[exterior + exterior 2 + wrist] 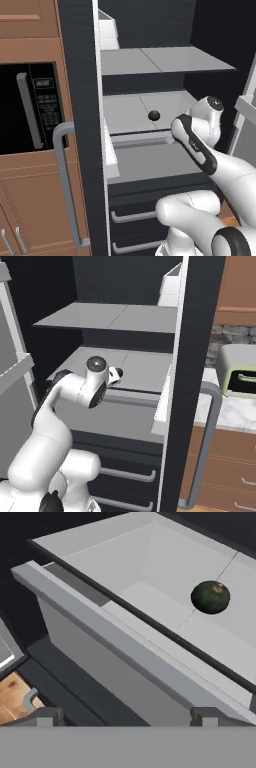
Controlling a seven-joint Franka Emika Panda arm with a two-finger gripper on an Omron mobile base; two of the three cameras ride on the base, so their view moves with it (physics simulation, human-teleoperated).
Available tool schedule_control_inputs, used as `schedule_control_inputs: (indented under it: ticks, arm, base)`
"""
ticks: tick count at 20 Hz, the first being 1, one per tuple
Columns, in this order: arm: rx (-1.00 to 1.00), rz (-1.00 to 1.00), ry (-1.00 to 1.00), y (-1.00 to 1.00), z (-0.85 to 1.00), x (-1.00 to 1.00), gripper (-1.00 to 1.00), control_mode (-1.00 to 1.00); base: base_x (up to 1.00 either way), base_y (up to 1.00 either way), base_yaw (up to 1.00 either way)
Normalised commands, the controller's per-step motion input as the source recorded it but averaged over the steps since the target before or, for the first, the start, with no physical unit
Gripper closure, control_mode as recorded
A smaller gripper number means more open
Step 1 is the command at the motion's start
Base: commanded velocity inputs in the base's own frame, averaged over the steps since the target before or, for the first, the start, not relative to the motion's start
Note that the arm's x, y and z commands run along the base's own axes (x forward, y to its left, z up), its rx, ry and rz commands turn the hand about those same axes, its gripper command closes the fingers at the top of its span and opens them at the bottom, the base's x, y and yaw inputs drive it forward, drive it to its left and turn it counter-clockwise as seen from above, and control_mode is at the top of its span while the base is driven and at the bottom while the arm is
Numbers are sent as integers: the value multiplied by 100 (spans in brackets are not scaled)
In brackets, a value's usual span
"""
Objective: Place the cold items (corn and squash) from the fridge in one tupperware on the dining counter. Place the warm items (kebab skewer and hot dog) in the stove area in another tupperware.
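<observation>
One squash (210, 597) — dark green, round, no clear long axis, stem nub up — sits alone on a fridge (150, 60) shelf (145, 111), behind the pale drawer (125, 657). Two shelves show. The arm hides the shelf's right end; the fingers (45, 717) stand wide apart, holding nothing.

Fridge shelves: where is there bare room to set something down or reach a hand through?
In the fridge, the upper shelf is bare across its width. The middle shelf holds the dark green squash alone, with bare room left of it. Lower right is crowded by the arm and its open gripper above the drawer.
</observation>
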Motion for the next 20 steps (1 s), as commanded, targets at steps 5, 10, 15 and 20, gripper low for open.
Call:
schedule_control_inputs:
  ticks: [5, 10, 15, 20]
  arm:
    - [5, -25, 3, 2, 34, 22, -100, -100]
    - [0, -22, 1, 7, 0, 25, -100, -100]
    - [0, -15, 0, 11, -5, 41, -100, -100]
    - [0, -6, 3, 5, -1, 64, -100, -100]
  base:
    - [0, 0, 0]
    - [0, 0, 0]
    - [0, 0, 0]
    - [0, 0, 0]
